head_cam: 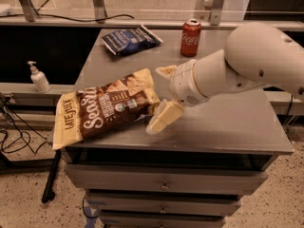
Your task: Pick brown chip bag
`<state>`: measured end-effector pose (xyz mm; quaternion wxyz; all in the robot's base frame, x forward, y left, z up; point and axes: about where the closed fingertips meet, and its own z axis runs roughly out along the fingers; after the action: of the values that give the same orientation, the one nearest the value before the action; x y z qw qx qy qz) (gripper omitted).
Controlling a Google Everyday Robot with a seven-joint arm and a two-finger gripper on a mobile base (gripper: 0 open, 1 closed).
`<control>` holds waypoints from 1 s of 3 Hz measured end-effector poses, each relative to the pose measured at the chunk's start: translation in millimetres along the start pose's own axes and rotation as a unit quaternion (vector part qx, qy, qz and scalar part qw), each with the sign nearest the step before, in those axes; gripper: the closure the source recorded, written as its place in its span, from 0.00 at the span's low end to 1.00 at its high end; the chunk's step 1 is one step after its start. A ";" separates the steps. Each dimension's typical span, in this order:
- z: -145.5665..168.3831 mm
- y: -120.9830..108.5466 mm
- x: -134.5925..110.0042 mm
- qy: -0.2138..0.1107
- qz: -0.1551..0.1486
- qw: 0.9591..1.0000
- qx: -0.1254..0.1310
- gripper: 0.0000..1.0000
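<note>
The brown chip bag (107,107) lies flat on the grey table (228,122) at its front left, dark brown centre with white script. Its cream "LATE JULY" end hangs over the table's left front corner. My gripper (155,100) is open at the bag's right end. One cream finger (166,71) is behind that end and the other finger (162,118) is in front of it, low near the tabletop. The white arm reaches in from the right. I cannot tell whether the fingers touch the bag.
A dark blue bag (129,39) lies at the table's back left. A red cola can (190,37) stands upright at the back centre. A soap dispenser (39,78) stands on a ledge to the left. Drawers (164,184) are below the tabletop.
</note>
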<state>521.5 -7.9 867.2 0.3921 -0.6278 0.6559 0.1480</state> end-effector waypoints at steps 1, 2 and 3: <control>26.4 0.3 -8.1 -0.022 0.007 1.000 0.001 0.19; 33.9 -5.2 -11.5 -0.027 0.012 1.000 0.008 0.41; 26.1 -13.7 -11.7 -0.021 0.012 1.000 0.020 0.65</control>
<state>541.8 16.0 862.6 0.4162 -0.6087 0.6580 0.1525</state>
